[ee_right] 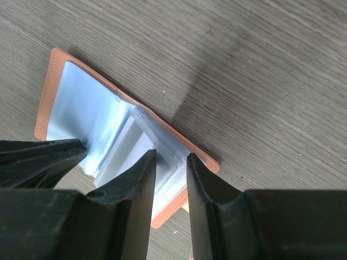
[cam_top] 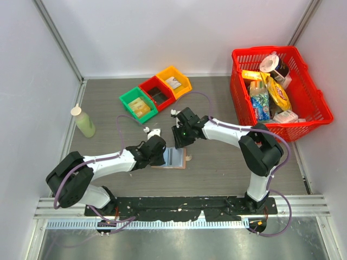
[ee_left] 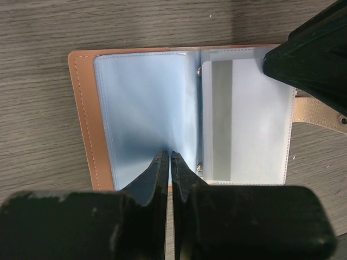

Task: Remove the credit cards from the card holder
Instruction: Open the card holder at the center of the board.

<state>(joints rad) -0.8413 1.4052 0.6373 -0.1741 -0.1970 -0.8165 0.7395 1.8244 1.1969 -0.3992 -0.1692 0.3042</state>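
The card holder point(cam_top: 177, 158) lies spread open on the table, tan cover down and pale blue sleeves up. In the left wrist view its tan edge point(ee_left: 85, 119) frames the sleeves, and a pale credit card point(ee_left: 257, 130) shows inside the right-hand sleeve. My left gripper point(ee_left: 169, 155) is shut, its tips resting on the near edge of the left sleeve with nothing visibly between them. My right gripper point(ee_right: 172, 158) stands open, its fingers apart just over the corner of the card sleeve of the holder point(ee_right: 47, 103). In the top view both grippers point(cam_top: 161, 153) point(cam_top: 181, 140) meet over the holder.
Green point(cam_top: 137, 105), red point(cam_top: 157, 93) and yellow point(cam_top: 174, 81) bins stand behind the holder. A red basket point(cam_top: 320, 105) full of groceries is at the right. A pale green bottle point(cam_top: 84, 121) stands at the left. A small white piece point(cam_top: 154, 131) lies near the left gripper.
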